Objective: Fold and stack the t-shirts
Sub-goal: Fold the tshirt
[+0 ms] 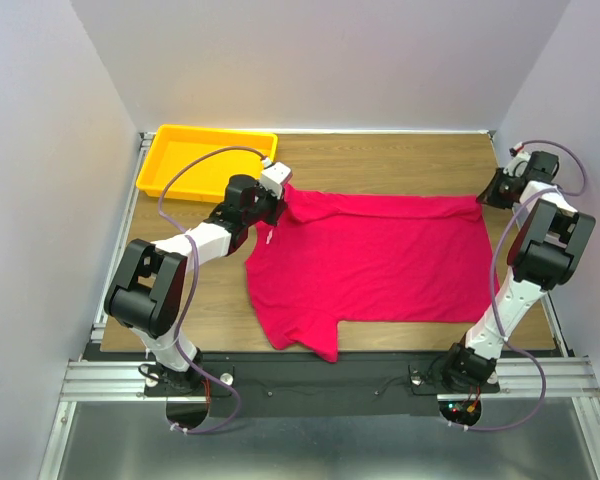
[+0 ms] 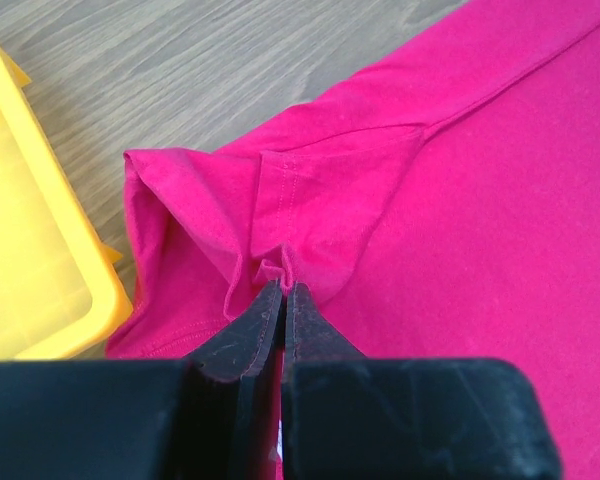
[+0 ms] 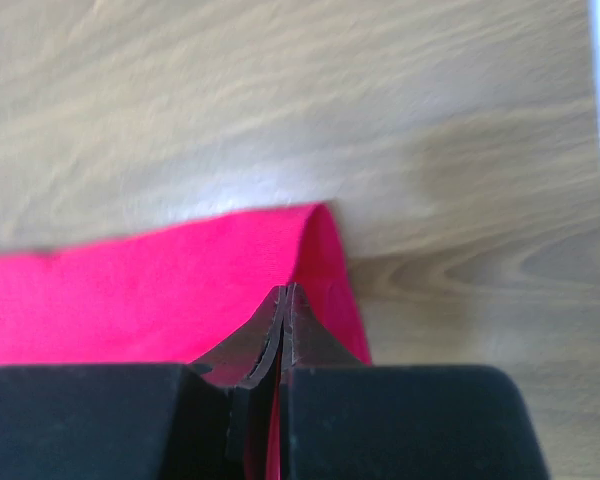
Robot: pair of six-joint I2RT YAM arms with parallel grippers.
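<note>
One t-shirt (image 1: 370, 260), crimson-pink, lies spread mostly flat across the middle of the surface (image 1: 400, 155), its far edge running btw the two arms and one sleeve flopped toward the near edge. Thin soft cloth: light, limp, no stiffness, so prob sags and wrinkles unless kept taut. Not fragile. Best holds = corners/seams w/ doubled fabric. Left gripper (image 2: 283, 290) is pinched closed on a bunched fold by the sleeve seam. Right gripper (image 3: 285, 292) is closed tight on the hem corner. Yellow tray (image 1: 160, 165) sits just beside the t-shirt's left end; can't tell if touching.

Pink t-shirt (image 1: 380, 262) spread on table (image 1: 400, 155), left claw (image 1: 282, 198) and right claw (image 1: 486, 194) at its far corners
</note>
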